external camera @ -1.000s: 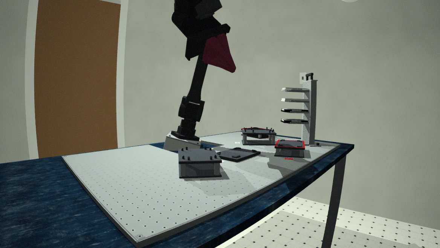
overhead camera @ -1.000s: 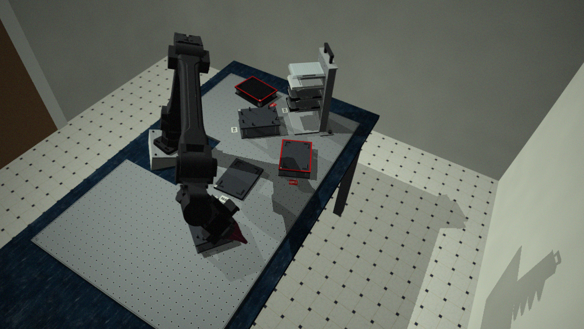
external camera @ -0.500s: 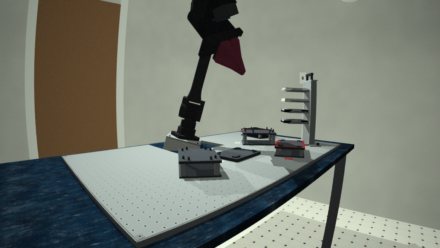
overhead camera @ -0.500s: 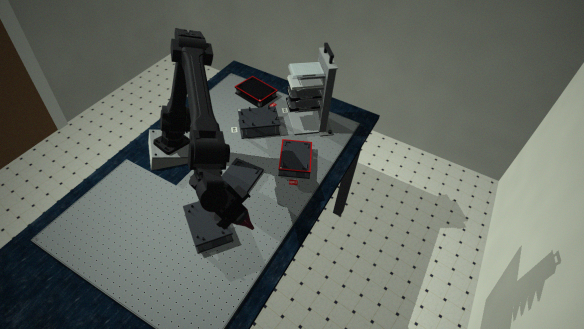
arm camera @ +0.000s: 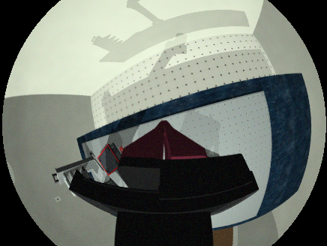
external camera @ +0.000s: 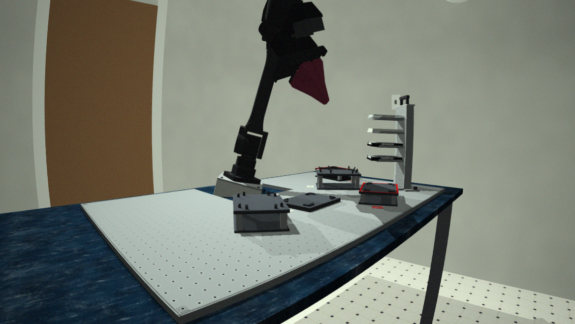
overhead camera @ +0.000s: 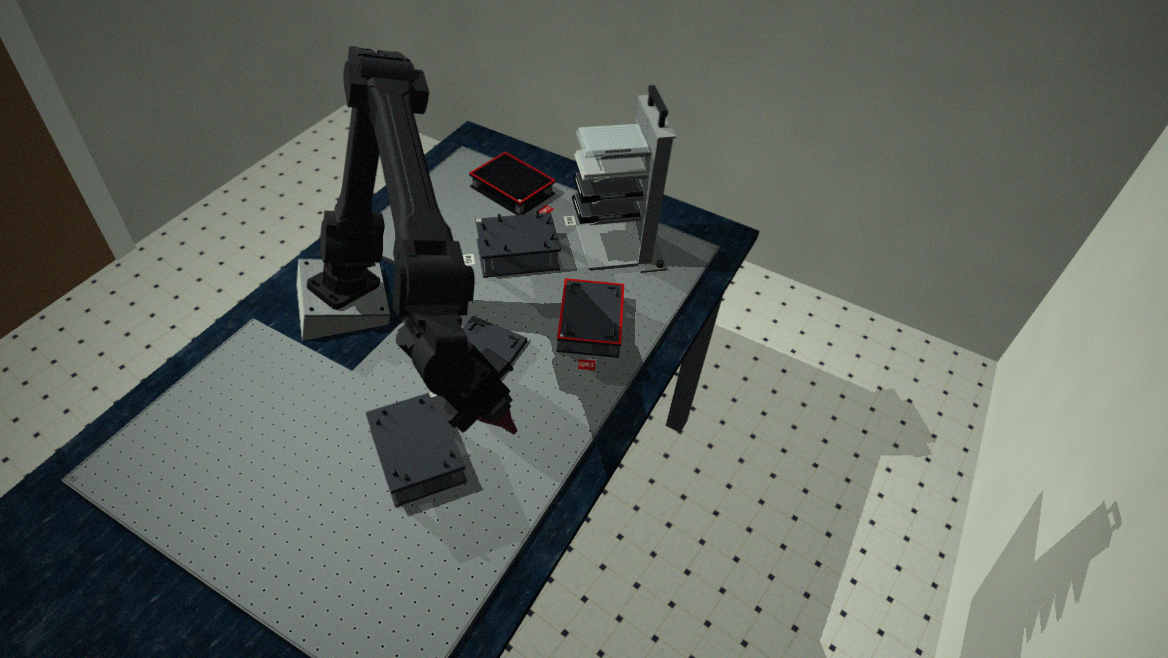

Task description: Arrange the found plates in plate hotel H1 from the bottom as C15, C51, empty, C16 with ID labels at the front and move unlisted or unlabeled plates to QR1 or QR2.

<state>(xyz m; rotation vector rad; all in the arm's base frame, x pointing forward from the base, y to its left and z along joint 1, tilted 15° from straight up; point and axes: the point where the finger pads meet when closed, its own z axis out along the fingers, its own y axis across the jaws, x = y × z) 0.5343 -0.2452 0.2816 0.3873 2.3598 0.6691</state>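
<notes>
Grey walls enclose a cream tiled floor with dark dots; a brown door stands behind the blue table.
</notes>
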